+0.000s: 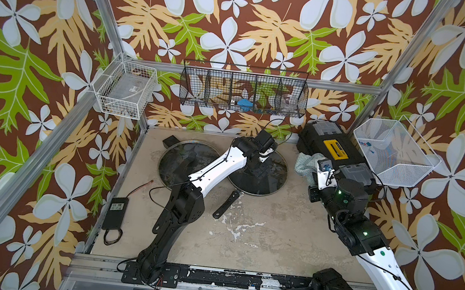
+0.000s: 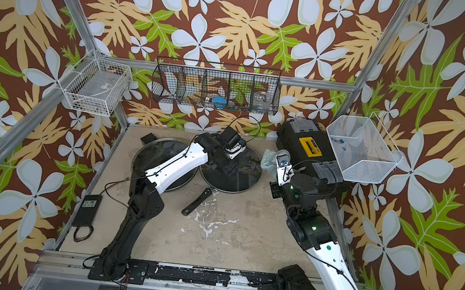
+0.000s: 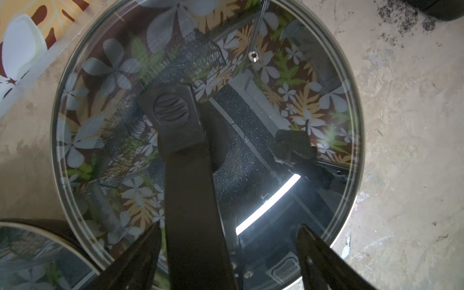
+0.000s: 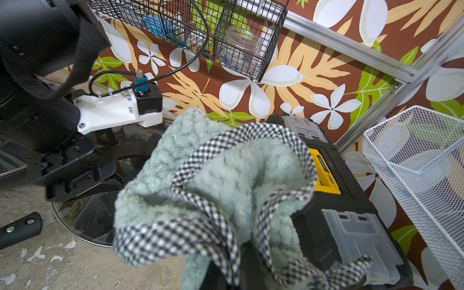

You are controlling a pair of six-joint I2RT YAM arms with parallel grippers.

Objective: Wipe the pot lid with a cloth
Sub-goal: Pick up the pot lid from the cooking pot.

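My left gripper [image 3: 229,226] hung over the pot lid [image 3: 288,105] with its jaws spread wide, one finger on either side of the lid's black handle [image 3: 185,163] and not clamped on it. My right gripper [image 4: 226,271] was pinched tight on the cloth [image 4: 213,180] — bunched up, held just beside that lid, close to the black toolbox [image 1: 333,150]

In both top views the white-and-black left arm [image 1: 217,164] hides part of the round glass pot lid [image 1: 273,182] and part of the second round glass lid [image 1: 172,160]. In the right wrist view the pale teal-green cloth with checked trim [image 4: 213,180] buries the right hand [image 4: 226,273]. The white mesh basket [image 1: 407,176] holds bits too small to tell
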